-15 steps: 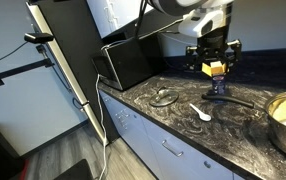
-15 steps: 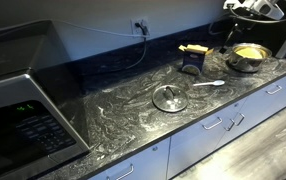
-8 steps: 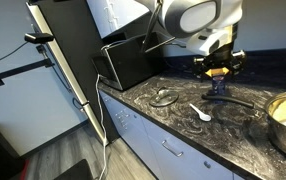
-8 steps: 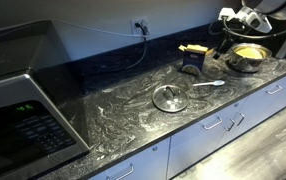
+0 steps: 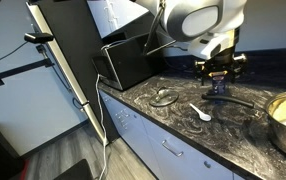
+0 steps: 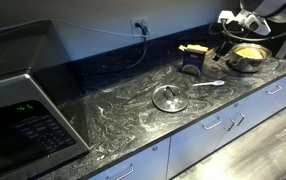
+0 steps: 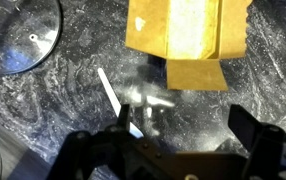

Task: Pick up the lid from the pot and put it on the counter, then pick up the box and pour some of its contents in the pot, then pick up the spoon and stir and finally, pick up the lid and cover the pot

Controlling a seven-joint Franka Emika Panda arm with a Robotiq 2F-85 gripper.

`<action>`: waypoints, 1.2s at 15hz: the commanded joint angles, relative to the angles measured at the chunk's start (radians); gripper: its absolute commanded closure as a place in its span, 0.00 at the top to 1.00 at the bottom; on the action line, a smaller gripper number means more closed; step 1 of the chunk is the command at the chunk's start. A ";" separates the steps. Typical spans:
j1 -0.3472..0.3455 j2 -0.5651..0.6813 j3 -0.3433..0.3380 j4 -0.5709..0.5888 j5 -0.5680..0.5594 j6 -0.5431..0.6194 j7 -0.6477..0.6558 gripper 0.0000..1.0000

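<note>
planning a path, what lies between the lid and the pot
The spoon lies on the counter between the lid and the pot, touching neither, seen in both exterior views.

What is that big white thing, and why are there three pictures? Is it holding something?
The big white thing is a robot arm. The black claw at its end is its hand, which it uses for grabbing.

Two pictures come from cameras standing in the kitchen, looking at the counter from different places. The third comes from a little camera on the robot's wrist, looking down past the hand.

On the dark swirly counter lie a round glass lid and a white spoon. A dark blue box with open yellow flaps and a shiny pot stand there too, and a black microwave sits at one end.

The hand holds nothing right now. In the wrist view its two fingers are wide apart, with the box just ahead of them.
</note>
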 commanded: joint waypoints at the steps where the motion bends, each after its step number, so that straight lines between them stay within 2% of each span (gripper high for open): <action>1: -0.026 0.042 0.020 0.031 0.035 0.019 -0.033 1.00; 4: -0.042 0.067 0.032 0.043 0.066 0.034 -0.075 1.00; 7: -0.063 0.090 0.056 0.054 0.145 0.064 -0.158 1.00; 18: -0.062 0.170 0.060 0.081 0.329 0.094 -0.290 1.00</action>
